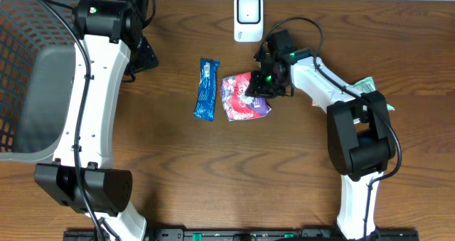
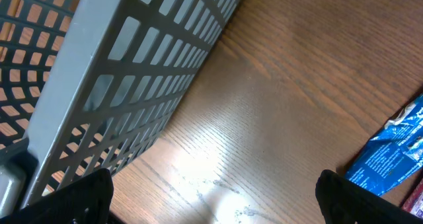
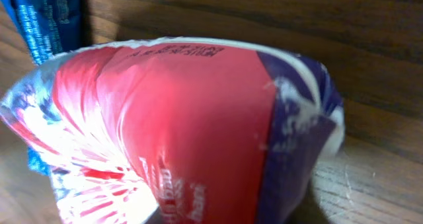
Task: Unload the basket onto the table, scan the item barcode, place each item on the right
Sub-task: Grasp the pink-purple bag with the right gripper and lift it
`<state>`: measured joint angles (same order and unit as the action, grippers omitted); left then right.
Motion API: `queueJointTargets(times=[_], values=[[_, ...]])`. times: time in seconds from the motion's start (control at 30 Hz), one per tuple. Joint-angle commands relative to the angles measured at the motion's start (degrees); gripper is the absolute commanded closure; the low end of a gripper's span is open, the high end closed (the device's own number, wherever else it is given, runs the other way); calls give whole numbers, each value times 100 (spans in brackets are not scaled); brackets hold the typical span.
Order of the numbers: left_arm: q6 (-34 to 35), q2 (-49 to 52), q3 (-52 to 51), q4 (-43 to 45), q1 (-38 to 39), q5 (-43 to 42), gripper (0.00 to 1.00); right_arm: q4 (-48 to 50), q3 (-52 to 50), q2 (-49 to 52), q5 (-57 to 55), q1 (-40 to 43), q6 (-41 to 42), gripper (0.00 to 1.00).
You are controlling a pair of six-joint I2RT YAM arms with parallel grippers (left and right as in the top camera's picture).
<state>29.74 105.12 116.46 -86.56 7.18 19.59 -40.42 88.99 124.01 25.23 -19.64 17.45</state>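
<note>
Right tool [image 1: 260, 86] pinches red-purple packet [image 3: 185, 131], print blurred.

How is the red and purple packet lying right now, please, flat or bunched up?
Bunched up: the red and purple packet bulges and creases in the right wrist view, where the right gripper pinches its edge.

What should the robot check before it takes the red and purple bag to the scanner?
1. Grip: right fingers shut on the red and purple bag: ok.
2. Seeing the barcode: cannot tell.
3. Way to the white scanner: bare table, ok.
4. Space from the blue packet: cannot tell, it lies very close.
5. Other arm: left fingers open, off by the basket: ok.
</note>
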Motion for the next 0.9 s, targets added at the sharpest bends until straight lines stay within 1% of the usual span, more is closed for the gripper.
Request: queueJointTargets(times=[0.0,0.17,0.23,0.3,0.37,0.47,0.53,0.57,0.63,0.7,0.77,0.87], values=[[-35,11,-42,-17,-15,20,2,-221,-70,13,175,28,11,96],[-35,11,-42,-17,-15,20,2,-457,-68,-442,555,332,7,99],[-35,11,-42,-17,-15,20,2,-527,-68,-678,433,483,-59,99],[-35,11,-44,-17,-15,17,2,-581,-68,-957,7,636,-76,99],[-35,11,-42,-17,-15,17,2,-660,-66,-1272,-662,737,-76,99],[-35,11,-42,-17,-15,17,2,-719,-66,-1770,-2175,728,-74,99],[-35,11,-42,-17,-15,20,2,-695,-66,-2050,-3770,525,-76,99],[-35,11,-42,-17,-15,20,2,-693,-66,-2100,-4371,415,-76,99],[-35,11,-44,-17,-15,20,2,-662,-66,-2109,-6061,57,-79,99],[-35,11,-42,-17,-15,20,2,-566,-68,-1967,-7213,-227,-98,99],[-35,11,-42,-17,-15,20,2,-361,-68,-1749,-7866,-452,-391,99],[-35,11,-42,-17,-15,20,2,-17,-68,-1338,-7982,-765,-1047,98]])
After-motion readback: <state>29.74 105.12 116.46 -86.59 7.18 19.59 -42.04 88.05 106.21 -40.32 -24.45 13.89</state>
